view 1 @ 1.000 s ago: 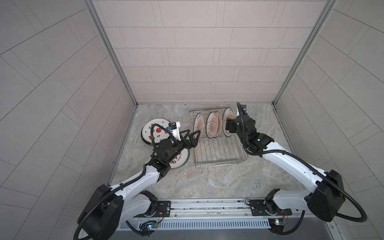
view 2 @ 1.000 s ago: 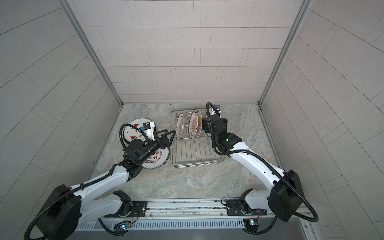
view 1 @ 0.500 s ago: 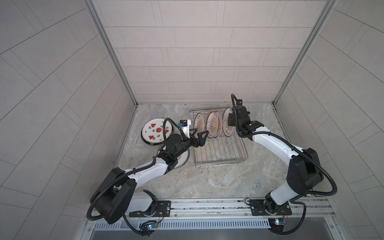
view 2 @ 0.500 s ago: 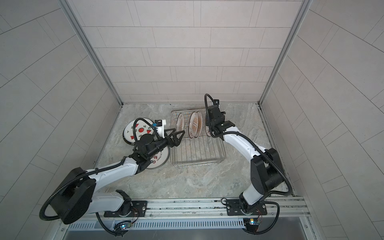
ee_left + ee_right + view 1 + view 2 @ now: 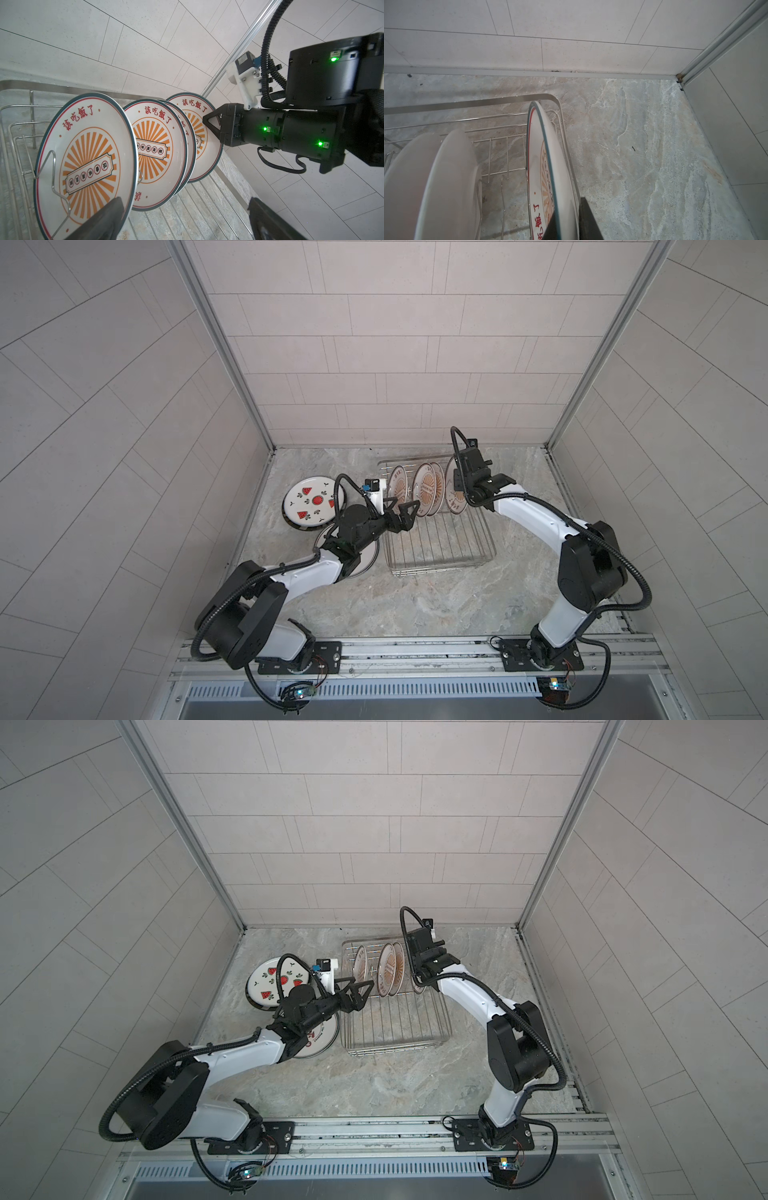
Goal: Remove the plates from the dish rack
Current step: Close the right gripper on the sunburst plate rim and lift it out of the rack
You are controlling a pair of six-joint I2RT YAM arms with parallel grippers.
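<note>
The silver wire dish rack [image 5: 440, 569] [image 5: 395, 1049] holds several upright white plates with orange sunbursts and red characters. My right gripper [image 5: 568, 220] is shut on the top rim of the rightmost plate [image 5: 537, 155] [image 5: 204, 166] [image 5: 454, 493], one finger on each face. The same gripper [image 5: 209, 122] shows in the left wrist view. My left gripper [image 5: 401, 512] [image 5: 356, 990] [image 5: 185, 224] is open at the rack's left side. One of its fingers [image 5: 104, 220] is next to the leftmost plate [image 5: 87, 158] [image 5: 397, 489]. Nothing is between its fingers.
A watermelon plate [image 5: 311, 508] [image 5: 276, 979] lies on the marble table left of the rack. Another white plate [image 5: 368, 560] [image 5: 322, 1040] lies partly under my left arm. Tiled walls close in behind and on both sides. The rack's front half holds nothing.
My right gripper stayed at the back of the rack and now holds the rightmost plate's rim. My left gripper moved right from the table plates to the rack, staying open.
</note>
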